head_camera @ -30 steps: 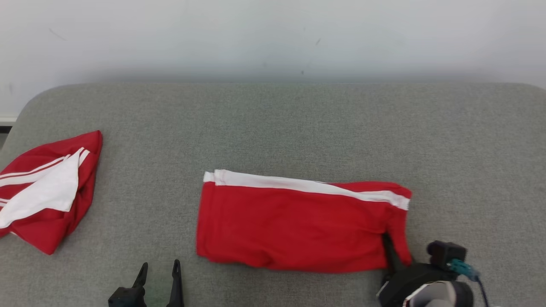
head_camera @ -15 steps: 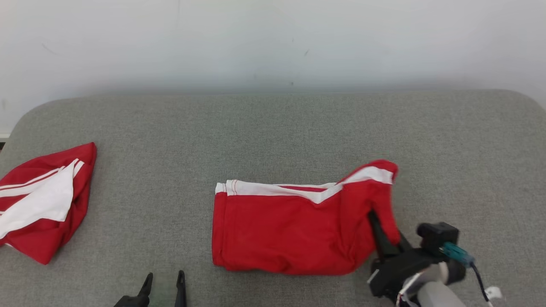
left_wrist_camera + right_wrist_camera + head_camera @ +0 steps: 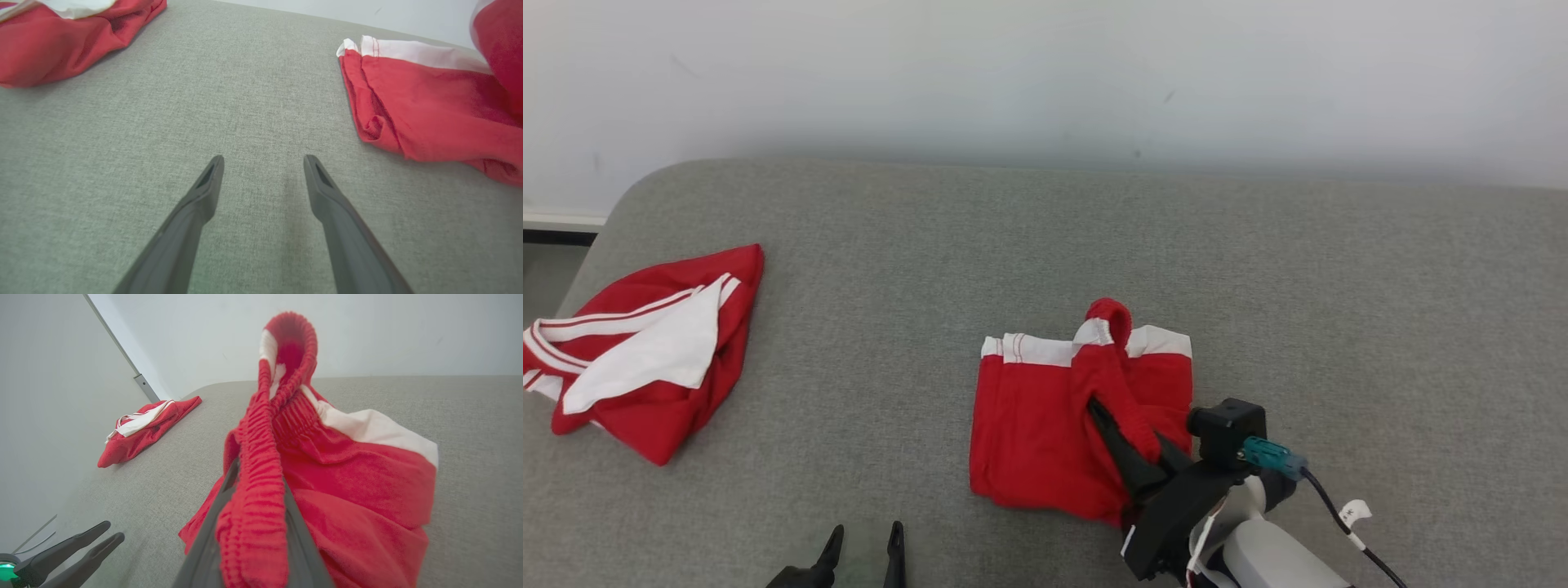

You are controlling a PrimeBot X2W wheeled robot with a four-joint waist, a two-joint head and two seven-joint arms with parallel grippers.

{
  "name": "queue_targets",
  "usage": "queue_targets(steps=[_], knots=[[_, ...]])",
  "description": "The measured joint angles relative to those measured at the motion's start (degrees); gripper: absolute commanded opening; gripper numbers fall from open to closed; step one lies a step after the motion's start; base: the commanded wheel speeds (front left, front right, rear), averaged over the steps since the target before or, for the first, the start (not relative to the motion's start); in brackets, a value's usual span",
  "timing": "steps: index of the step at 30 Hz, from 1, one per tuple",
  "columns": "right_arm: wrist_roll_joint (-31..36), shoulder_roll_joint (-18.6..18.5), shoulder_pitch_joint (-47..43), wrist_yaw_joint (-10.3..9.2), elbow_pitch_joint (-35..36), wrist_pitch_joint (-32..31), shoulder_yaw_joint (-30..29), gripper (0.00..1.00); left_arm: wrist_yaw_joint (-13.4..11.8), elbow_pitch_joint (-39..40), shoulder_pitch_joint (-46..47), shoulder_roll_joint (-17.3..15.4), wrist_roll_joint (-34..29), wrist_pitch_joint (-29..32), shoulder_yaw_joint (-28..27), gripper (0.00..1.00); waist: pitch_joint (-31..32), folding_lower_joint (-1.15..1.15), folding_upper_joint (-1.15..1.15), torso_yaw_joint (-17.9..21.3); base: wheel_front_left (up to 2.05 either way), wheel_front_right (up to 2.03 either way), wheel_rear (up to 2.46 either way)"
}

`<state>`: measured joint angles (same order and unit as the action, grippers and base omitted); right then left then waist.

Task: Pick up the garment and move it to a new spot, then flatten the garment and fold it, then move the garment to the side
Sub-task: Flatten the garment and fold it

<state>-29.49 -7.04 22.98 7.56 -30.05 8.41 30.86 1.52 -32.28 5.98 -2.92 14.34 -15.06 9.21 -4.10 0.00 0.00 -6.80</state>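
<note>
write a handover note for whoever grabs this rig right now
Left end effector: open, holding nothing, low over the grey surface.
Right end effector: shut on the waistband of the red shorts, held up above the rest.
Shorts: mid-surface, partly doubled over. Second red garment lies at far left.
Done: shorts flat, fold begun.
To do: lay the fold down, release, move shorts aside.

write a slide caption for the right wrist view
Right pincer grips the red shorts by the waistband, above the grey surface.
</note>
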Motion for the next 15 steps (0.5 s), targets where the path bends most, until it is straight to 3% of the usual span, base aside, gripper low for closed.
queue_targets(steps=[2, 4, 5, 6, 15], knots=[[0.0, 0.8, 1.0, -0.01, -1.6, 0.1, 1.4, 0.01, 0.0, 0.0, 0.1, 0.0, 0.2, 0.0, 0.3, 1.00, -0.1, 0.00, 0.00, -1.1, 0.00, 0.00, 0.00], [-0.2, 1.8, 2.1, -0.01, -3.5, 0.7, 2.4, 0.37, -0.1, 0.0, 0.1, 0.0, 0.2, 0.0, 0.5, 1.00, -0.2, 0.00, 0.00, -2.2, 0.00, 0.00, 0.00], [-0.2, 2.2, 2.7, -0.01, -4.6, 0.9, 3.0, 0.74, -0.3, 0.0, 0.1, 0.0, 0.2, 0.0, 0.6, 1.00, -0.2, 0.00, 0.00, -2.7, 0.00, 0.00, 0.00], [-0.2, 2.6, 3.2, 0.00, -5.7, 1.4, 3.2, 1.00, -0.3, 0.0, 0.1, 0.0, 0.2, 0.0, 0.6, 1.00, -0.3, 0.00, 0.00, -3.2, 0.00, 0.00, 0.00], [-2.5, 4.1, 6.4, 0.00, -10.0, 5.8, 4.1, 1.00, -1.0, 0.8, -0.1, 0.0, 0.5, 0.0, -0.6, 1.00, -0.1, 0.00, 0.00, -4.3, 0.00, 0.00, 0.00]])
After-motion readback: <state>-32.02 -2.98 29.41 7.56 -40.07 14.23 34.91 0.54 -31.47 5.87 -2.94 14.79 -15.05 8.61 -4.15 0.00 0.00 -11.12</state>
